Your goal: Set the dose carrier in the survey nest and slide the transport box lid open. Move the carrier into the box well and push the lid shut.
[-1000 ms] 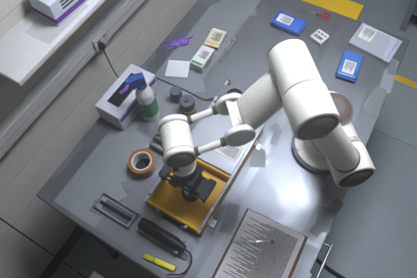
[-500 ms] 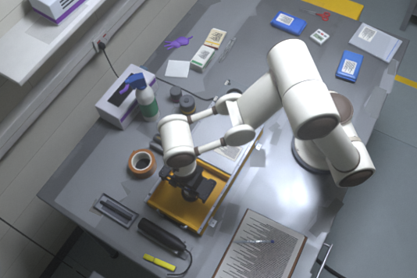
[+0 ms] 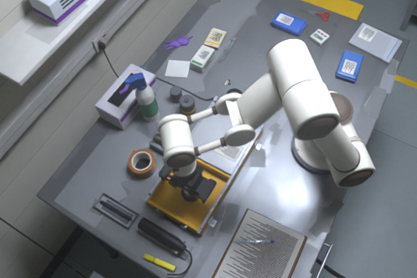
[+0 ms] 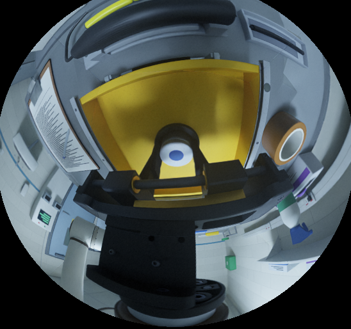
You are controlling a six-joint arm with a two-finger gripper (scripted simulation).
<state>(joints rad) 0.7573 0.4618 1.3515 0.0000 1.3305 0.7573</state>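
The yellow well of the transport box lies open near the front edge of the table, its grey lid slid back toward the arm. The dose carrier, a dark cylinder with a white top and a blue dot, sits low in the well and is held between the fingers of my gripper, which points straight down into the box. In the side camera the gripper hides the carrier. The survey nest is not something I can pick out.
The box walls surround the gripper on three sides. A tape roll lies left of the box, a black handheld meter and a yellow marker in front, a clipboard to the right, a spray bottle behind.
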